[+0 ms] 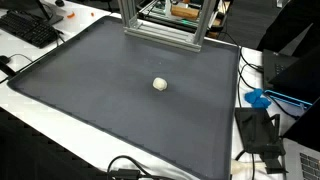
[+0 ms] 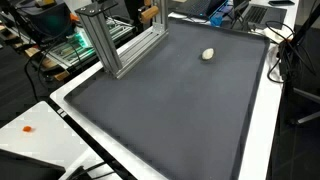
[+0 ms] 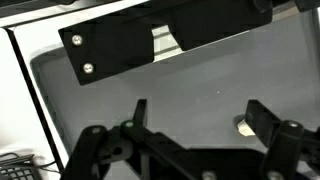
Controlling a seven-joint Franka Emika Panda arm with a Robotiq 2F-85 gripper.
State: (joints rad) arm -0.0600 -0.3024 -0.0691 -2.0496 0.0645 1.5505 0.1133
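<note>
Wrist view shows my gripper (image 3: 197,108) with jaws spread wide and empty over the dark mat (image 3: 215,75). The small pale ball (image 3: 243,126) lies low at the right, half hidden behind one finger, but they do not touch. In an exterior view the ball (image 1: 160,84) sits alone near the middle of the mat (image 1: 90,100), with a metal frame (image 1: 165,25) at the far edge and me out of sight. In an exterior view it lies far right (image 2: 208,54), well apart from the frame (image 2: 120,40); no grasp is made yet.
</note>
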